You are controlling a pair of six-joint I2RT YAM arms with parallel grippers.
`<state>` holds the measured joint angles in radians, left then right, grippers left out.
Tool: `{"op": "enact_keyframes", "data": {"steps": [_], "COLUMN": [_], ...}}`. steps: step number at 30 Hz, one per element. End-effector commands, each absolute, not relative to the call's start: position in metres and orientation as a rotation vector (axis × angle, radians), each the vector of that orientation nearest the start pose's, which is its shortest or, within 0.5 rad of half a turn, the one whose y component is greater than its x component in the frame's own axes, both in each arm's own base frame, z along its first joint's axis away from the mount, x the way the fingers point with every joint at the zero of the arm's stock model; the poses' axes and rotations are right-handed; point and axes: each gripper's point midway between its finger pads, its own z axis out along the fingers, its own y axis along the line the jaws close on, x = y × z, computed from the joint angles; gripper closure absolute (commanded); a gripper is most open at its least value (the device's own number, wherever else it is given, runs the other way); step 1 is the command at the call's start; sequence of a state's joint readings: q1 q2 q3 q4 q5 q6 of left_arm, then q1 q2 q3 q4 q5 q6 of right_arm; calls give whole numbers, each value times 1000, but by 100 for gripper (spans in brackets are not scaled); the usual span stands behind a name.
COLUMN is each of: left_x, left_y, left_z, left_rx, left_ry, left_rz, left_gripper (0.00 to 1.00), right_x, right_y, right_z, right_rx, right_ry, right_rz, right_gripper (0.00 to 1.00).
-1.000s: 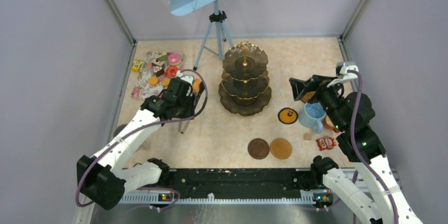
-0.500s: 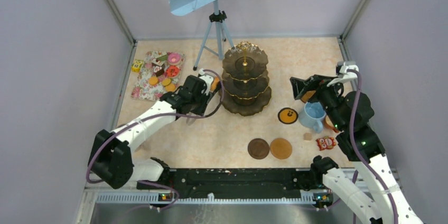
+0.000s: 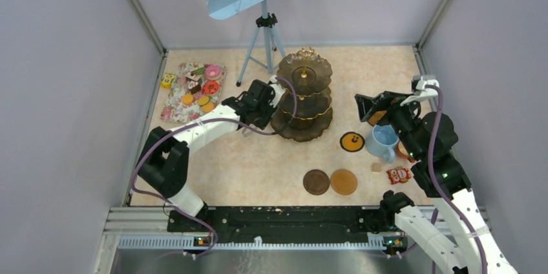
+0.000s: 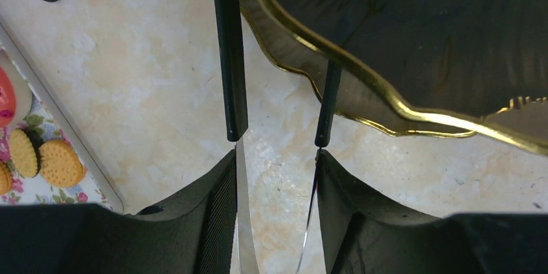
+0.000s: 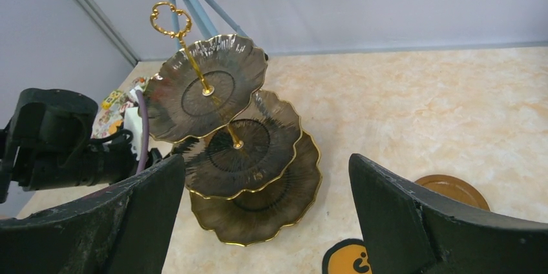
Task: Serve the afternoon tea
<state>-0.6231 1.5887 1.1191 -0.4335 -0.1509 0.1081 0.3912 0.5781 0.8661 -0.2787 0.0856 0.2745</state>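
Beige marbled worktop [image 3: 258, 158]; left end effector [image 4: 276, 164] half-closed on black tongs [image 4: 229, 61], stand [image 4: 420, 28] just ahead-right, so best ease tips clear of its rim; right end effector [image 5: 266, 158] gapes empty.

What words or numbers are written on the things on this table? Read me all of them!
Nothing here is clear enough to read as a word or number.
On the red packet: white marks, too blurred to read.
On the small yellow box: print too small to read.
On the black-rimmed orange coaster: a dark squiggle like a little face, no letters that I can make out.
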Motion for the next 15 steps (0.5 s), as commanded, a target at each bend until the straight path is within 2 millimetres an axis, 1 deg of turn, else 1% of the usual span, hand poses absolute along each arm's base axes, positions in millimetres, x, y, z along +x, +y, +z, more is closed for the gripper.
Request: {"op": "enact_keyframes", "data": {"steps": [1, 3, 5, 10, 15], "left_x": [357, 357, 360, 367, 364], "left_y": [-219, -227, -231, -228, -225], "left_z": [115, 113, 110, 100, 88], "left_rx": [833, 857, 855, 843, 836], "left_ry": [2250, 2244, 2243, 2241, 2258], "left_rz": [-49, -91, -102, -58, -48], "left_gripper": [57, 56, 55, 54, 51], "right_x": [244, 244, 244, 244, 245], "right_y": [100, 100, 100, 101, 102], "right_z": [366, 364, 363, 366, 367], "right_rx": [-15, -14, -14, -15, -14], "right_ry": [1526, 1528, 1531, 1525, 1525], "right_rz": [488, 486, 488, 494, 497], "right_gripper": [6, 5, 5, 5, 6]}}
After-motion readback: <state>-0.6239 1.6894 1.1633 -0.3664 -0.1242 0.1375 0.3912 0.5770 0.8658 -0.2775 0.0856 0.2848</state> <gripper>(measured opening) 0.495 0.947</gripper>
